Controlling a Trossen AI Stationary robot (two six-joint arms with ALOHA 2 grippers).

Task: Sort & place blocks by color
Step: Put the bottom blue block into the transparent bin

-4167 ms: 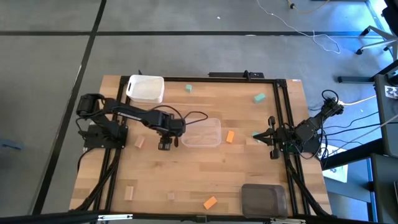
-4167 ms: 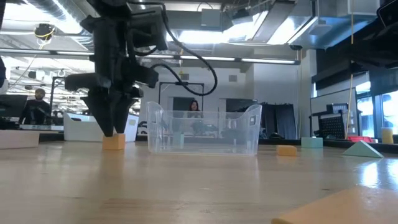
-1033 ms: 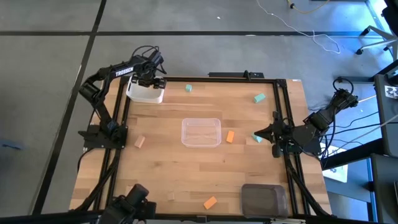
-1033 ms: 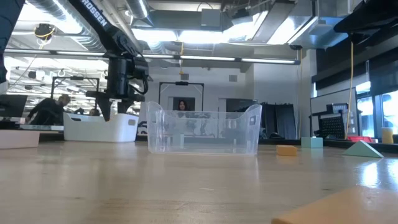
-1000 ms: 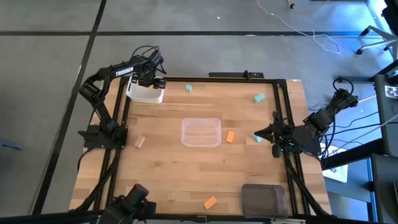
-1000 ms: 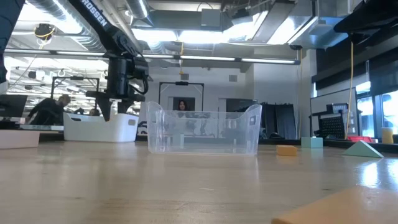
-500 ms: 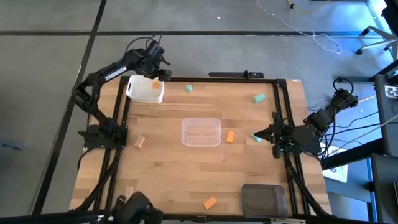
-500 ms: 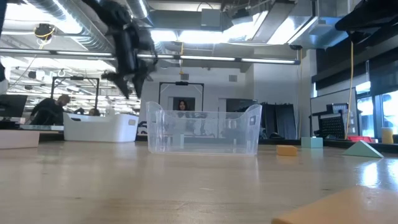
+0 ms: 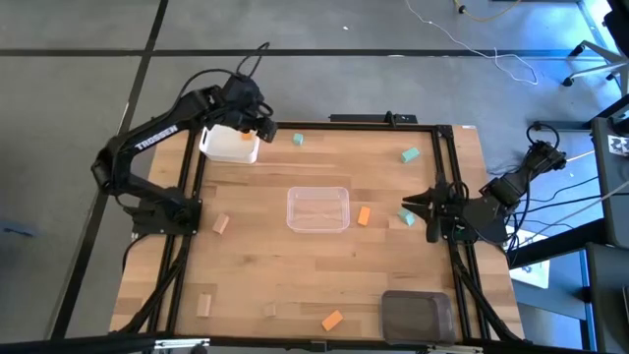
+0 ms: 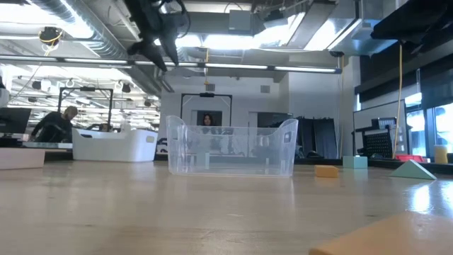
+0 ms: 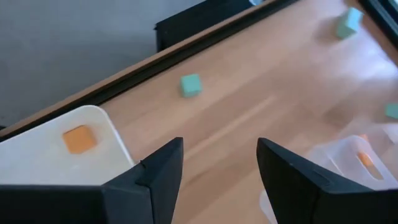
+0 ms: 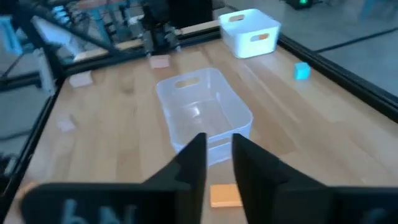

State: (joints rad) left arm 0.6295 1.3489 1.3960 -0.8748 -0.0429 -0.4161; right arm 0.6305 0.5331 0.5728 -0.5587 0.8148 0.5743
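Left gripper [image 9: 263, 126] hangs high over the table's far left corner, beside the white tub [image 9: 229, 144]; fingers [image 11: 163, 171] spread apart, holding nothing. One orange block [image 11: 78, 139] lies flat on the white tub's floor (seen from the left wrist and high views). A teal block [image 9: 298, 140] sits just past the tub along the far edge, apart from it. Down the left side: a pale tan block [image 9: 220, 225] near the left arm's base, another tan block [image 9: 204, 304] toward the near edge, and a smaller tan one [image 9: 270, 311] beside it, well apart. Centre of the table: the clear tub [image 9: 317, 209], upright, nothing visible inside. Just to its right, an orange block [image 9: 364, 216] on the wood, close to the tub wall but not touching. A second teal block [image 9: 410, 154] lies toward the far right corner. Near edge, an orange block [image 9: 332, 320] sits tilted, next to the dark grey tub [image 9: 417, 314]. Right gripper [image 9: 407, 209] is at the table's right edge, raised, pointing inward, its fingers [image 12: 190, 163] nearly together with a narrow gap and nothing between them; a teal block [image 9: 407, 220] lies on the table below its tips, not touching. People show in the room behind the table.
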